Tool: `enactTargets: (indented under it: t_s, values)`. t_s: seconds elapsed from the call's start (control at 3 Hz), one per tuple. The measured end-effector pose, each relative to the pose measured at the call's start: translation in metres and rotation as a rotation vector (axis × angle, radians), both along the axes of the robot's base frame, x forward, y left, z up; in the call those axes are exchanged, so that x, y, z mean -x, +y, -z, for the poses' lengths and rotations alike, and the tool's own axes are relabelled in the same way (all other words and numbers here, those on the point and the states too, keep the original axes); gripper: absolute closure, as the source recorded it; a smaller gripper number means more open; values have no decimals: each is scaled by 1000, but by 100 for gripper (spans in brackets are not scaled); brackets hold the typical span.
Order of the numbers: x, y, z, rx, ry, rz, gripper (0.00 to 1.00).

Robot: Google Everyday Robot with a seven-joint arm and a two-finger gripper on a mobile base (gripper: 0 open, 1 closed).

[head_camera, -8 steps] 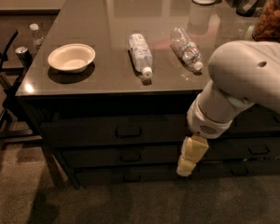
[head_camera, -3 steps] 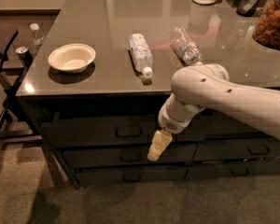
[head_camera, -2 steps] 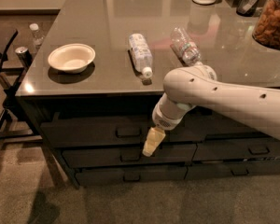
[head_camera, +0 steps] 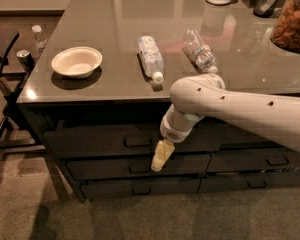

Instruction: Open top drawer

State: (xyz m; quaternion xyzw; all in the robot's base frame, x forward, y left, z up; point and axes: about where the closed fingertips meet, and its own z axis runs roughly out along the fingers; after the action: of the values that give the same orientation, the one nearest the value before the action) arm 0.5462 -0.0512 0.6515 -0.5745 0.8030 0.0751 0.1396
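Just above and beside my gripper (head_camera: 159, 160), the top drawer (head_camera: 100, 140) sat shut, its handle (head_camera: 137, 140) ungrasped. Gripper wide or narrow, I couldn't tell. Grasping and pulling were left to do.

no readable text; gripper (head_camera: 159, 162) hangs low before the top drawer (head_camera: 90, 141).
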Motion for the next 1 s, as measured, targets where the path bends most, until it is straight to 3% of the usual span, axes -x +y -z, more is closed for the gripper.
enactTargets:
  t_s: [0.33,0.67,1.0]
  values:
    - [14,0,6,14,24,-18,0]
    - [51,-16,-5,-18,64,-12,0]
    - [52,-16,-5,-18,64,-12,0]
